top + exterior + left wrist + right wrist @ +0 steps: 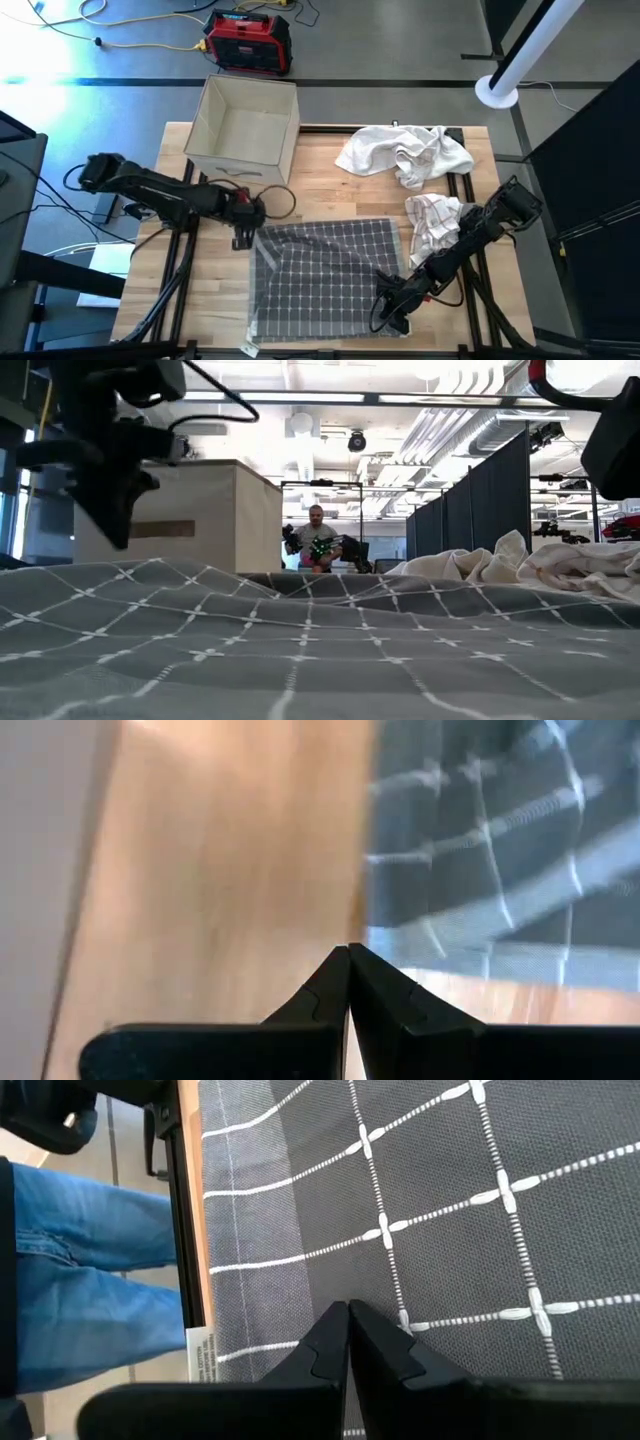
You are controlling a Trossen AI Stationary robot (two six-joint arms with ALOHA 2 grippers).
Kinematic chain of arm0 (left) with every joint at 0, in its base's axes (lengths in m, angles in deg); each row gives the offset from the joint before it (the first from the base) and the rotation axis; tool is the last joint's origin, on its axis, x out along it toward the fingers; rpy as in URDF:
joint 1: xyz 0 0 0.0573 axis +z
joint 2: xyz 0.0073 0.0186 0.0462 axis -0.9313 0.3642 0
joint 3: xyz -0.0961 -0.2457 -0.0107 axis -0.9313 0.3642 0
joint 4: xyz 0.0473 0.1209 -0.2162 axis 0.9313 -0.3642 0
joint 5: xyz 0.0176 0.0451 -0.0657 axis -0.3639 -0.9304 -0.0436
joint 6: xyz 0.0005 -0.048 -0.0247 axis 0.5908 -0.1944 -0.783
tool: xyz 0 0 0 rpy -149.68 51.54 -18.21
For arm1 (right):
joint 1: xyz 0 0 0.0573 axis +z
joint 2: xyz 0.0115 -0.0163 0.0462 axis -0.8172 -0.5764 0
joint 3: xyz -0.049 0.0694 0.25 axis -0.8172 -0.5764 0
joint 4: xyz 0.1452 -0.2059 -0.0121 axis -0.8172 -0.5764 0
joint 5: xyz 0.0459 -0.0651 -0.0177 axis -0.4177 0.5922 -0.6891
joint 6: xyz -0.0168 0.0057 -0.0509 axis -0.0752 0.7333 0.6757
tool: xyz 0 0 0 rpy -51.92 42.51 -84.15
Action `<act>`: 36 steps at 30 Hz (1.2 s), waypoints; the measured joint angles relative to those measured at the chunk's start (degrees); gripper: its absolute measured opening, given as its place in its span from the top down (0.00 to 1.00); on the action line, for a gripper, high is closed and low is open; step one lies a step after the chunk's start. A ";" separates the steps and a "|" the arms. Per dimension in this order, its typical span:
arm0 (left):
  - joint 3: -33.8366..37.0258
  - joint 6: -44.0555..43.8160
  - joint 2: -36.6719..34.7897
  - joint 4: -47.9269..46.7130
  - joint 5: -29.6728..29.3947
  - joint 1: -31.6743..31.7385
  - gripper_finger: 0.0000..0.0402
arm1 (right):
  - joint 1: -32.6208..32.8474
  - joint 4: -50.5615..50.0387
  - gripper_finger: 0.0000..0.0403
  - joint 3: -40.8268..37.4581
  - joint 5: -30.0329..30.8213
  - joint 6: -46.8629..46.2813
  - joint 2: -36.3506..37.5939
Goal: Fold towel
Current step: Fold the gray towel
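Observation:
A grey towel with white checks (325, 270) lies spread flat on the wooden table, wider toward the near edge; the low view shows it slightly rippled (320, 650). My left gripper (243, 236) is shut and hangs over bare wood just left of the towel's far left corner (400, 935), above the table in the low view (110, 500). My right gripper (392, 312) is shut over the towel's near right part (430, 1230), with no cloth between its fingers. My right gripper points its shut fingers down at the towel's near right part (375, 1295), close to the hem. I cannot tell whether the fingertips touch the cloth. The towel lies flat there, not gathered or lifted.
An open cardboard box (245, 125) stands at the far left. A heap of white towels (405, 150) lies at the far right, and a white checked cloth (435, 220) lies beside the right arm. A person's legs in jeans (80, 1280) stand at the table's near edge.

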 joint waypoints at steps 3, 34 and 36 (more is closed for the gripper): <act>-0.59 -3.21 -2.35 7.21 6.70 0.25 1.00 | -0.37 -1.16 1.00 -0.37 -0.60 0.19 2.37; 5.93 -5.84 9.17 14.23 10.74 -8.87 1.00 | -2.74 -9.22 1.00 0.23 4.90 4.37 2.86; 5.94 -5.84 6.69 10.58 10.57 -8.31 1.00 | -2.76 -9.28 1.00 0.23 4.82 4.31 2.84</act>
